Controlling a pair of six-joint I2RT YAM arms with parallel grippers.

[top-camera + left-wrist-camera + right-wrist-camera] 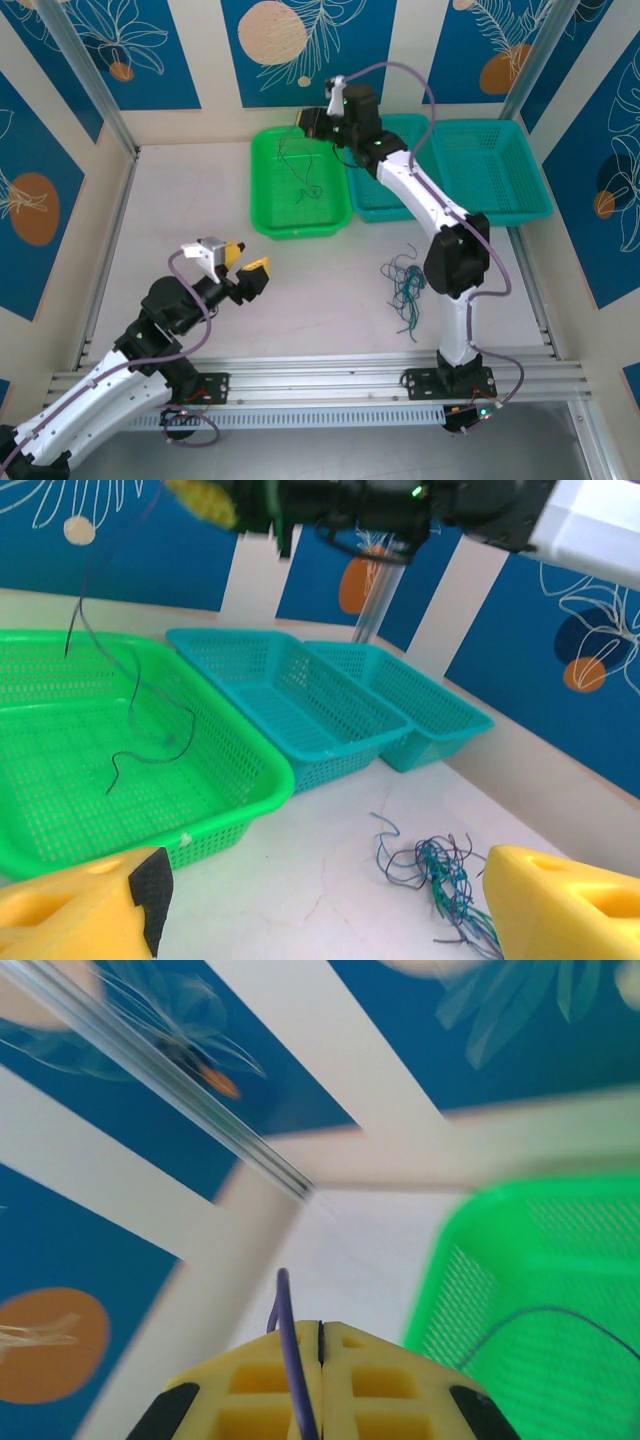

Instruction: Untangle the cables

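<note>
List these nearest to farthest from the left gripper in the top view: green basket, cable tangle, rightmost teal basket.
From the left gripper:
1. Green basket, just beyond it.
2. Cable tangle, on the table to its right.
3. Rightmost teal basket, far back right.

Green basket point(520, 1290): blurred, cropped by the right edge. Purple strand point(286, 1310), left of the basket: lower end cropped between the right claw's point(320, 1328) pressed-together fingers point(400, 1380).

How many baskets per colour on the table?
Green basket: 1
Teal baskets: 2 (middle basket, right basket)
Total: 3
</note>
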